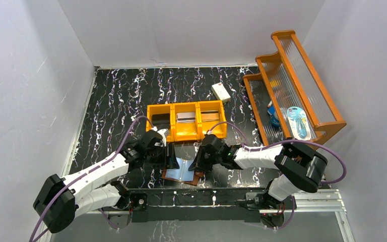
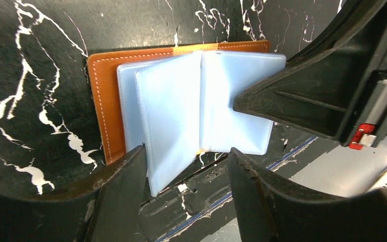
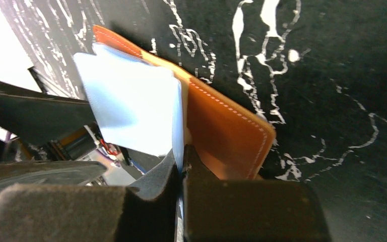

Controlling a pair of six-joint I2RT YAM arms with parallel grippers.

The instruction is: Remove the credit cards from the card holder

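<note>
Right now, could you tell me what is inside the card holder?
Only pale blue sleeves show in the card holder; the right gripper pinches one. Their contents cannot be seen.

orange tray [image 1: 186, 134] mid-table | cream box [image 1: 220, 92] just behind it | wooden rack [image 1: 302, 75] at right, holding blue packet [image 1: 298, 122]

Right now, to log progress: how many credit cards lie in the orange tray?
3, one per orange tray compartment: a black card left, a grey-silver card middle, a tan-orange card right. Others may hide beneath them or inside the card holder.
</note>
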